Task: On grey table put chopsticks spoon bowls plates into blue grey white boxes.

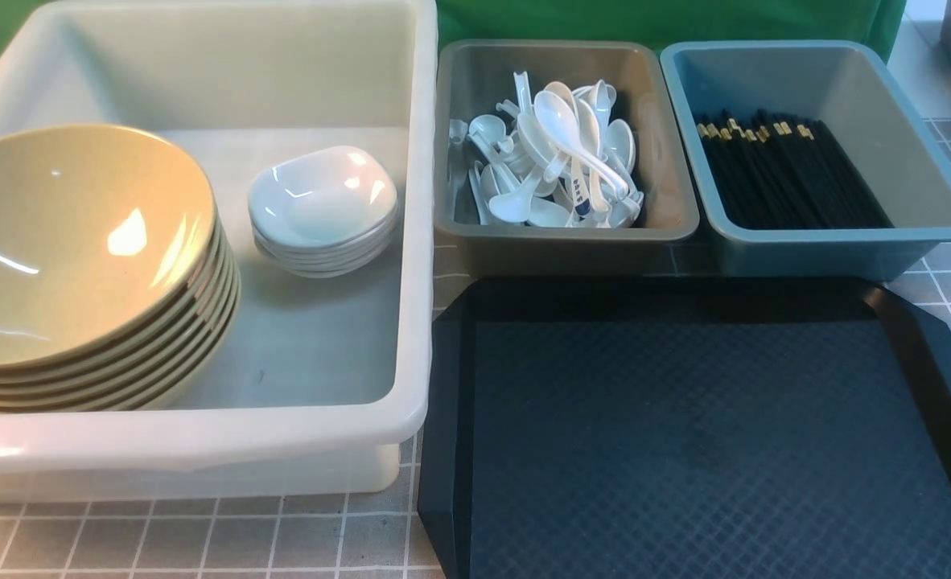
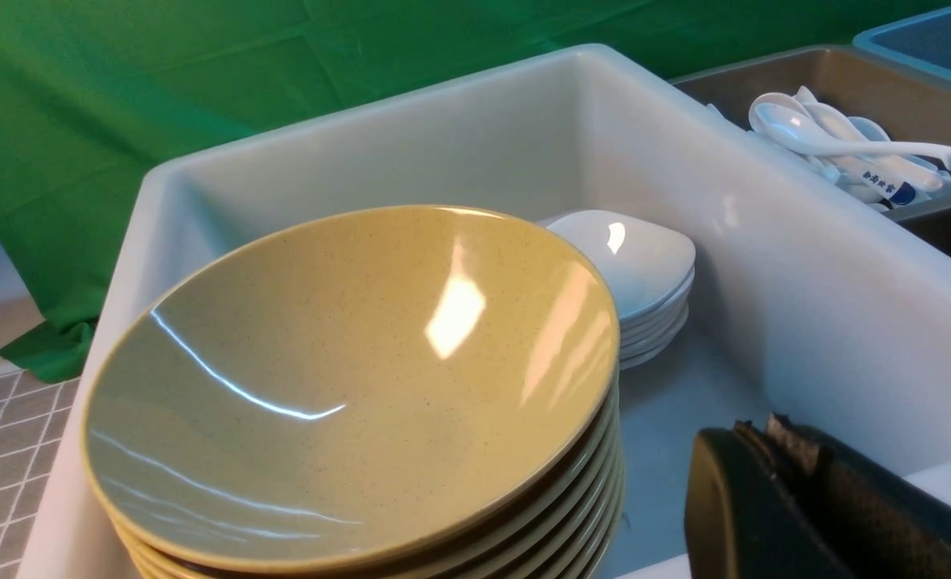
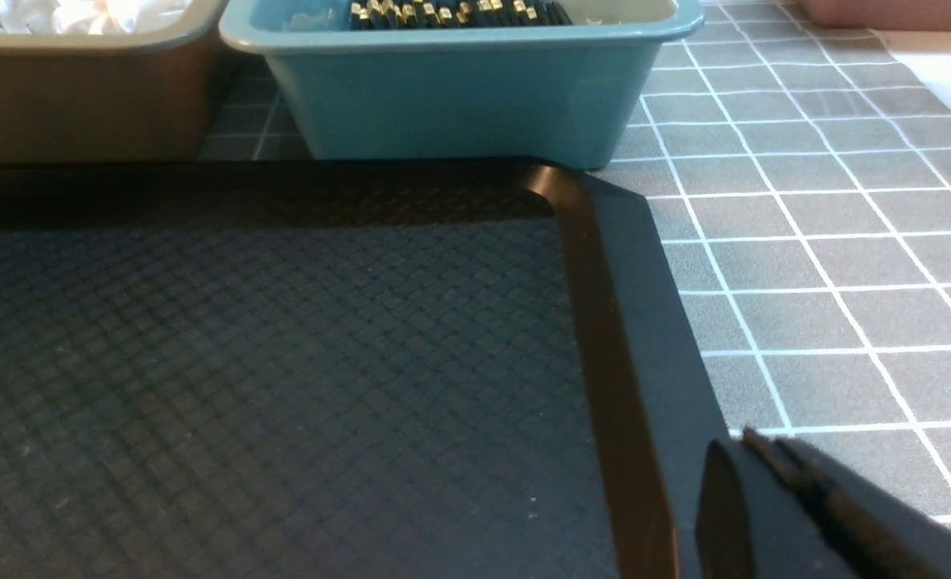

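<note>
white box (image 1: 423,241): bowls (image 1: 81,257), plates (image 1: 323,205)
grey box (image 1: 564,241): spoons (image 1: 560,157)
blue box (image 1: 829,249): chopsticks (image 1: 789,173)
left hand (image 2: 773,450): closed, empty
right hand (image 3: 765,466): closed, empty

A flat black plastic tray with a diamond-textured floor (image 1: 685,442) lies nearest the camera; a green cloth backdrop (image 2: 202,96) hangs behind everything.

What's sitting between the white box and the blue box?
The grey box, full of white spoons, sits between the white box and the blue box, clearest in the front view.
</note>
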